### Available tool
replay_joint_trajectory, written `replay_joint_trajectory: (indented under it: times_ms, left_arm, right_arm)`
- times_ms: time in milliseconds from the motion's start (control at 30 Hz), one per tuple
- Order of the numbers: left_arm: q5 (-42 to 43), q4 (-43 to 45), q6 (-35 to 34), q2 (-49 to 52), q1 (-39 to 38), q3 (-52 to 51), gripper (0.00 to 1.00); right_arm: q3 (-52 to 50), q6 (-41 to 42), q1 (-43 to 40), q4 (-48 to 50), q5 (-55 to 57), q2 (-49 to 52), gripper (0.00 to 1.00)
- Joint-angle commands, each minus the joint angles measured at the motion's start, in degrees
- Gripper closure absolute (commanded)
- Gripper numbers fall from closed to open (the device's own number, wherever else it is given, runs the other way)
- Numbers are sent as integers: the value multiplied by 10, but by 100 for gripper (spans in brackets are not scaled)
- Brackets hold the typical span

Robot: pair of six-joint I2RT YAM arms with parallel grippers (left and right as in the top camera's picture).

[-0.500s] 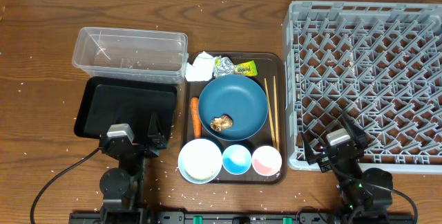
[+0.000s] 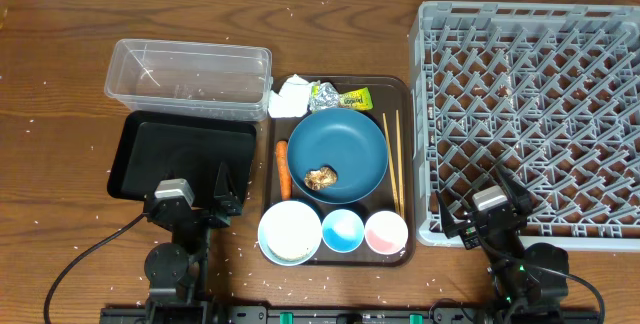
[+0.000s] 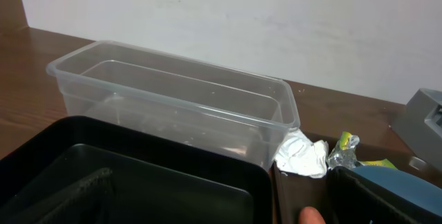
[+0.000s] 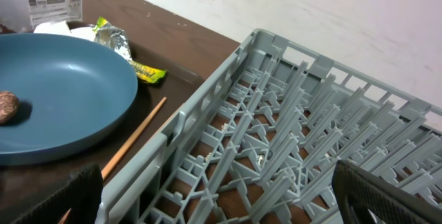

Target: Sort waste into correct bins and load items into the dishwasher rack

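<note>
On the brown tray lie the dark-blue plate (image 2: 345, 149) with a brown lump (image 2: 320, 176), a carrot piece (image 2: 283, 167), tissue (image 2: 290, 96), foil wrapper (image 2: 340, 96), chopsticks (image 2: 393, 159), white bowl (image 2: 290, 232), light-blue cup (image 2: 343, 230) and pink cup (image 2: 386, 232). The clear tub (image 2: 190, 76) and black tray (image 2: 185, 154) stand to the left, the grey rack (image 2: 530, 114) to the right. My left gripper (image 2: 197, 196) is open and empty over the black tray's (image 3: 138, 182) near edge. My right gripper (image 2: 480, 202) is open and empty over the rack's (image 4: 311, 148) front left corner.
The brown serving tray (image 2: 405, 94) sits between the black tray and the rack. White grains are scattered over the wooden table (image 2: 60, 34). A white wall stands behind the table in both wrist views.
</note>
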Motion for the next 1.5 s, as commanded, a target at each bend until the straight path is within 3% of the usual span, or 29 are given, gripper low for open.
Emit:
replay_joint_trajectory:
  times_ms: [0, 1200, 1467]
  left_arm:
    - [-1, -5, 10, -4, -1, -8, 2]
    - [-9, -5, 14, -4, -1, -8, 2]
    - [89, 0, 9, -4, -1, -7, 2]
  right_arm:
    - [-1, 4, 8, -1, 6, -3, 1]
    - [-1, 4, 8, -1, 6, -3, 1]
    - [-1, 17, 8, 16, 4, -3, 1]
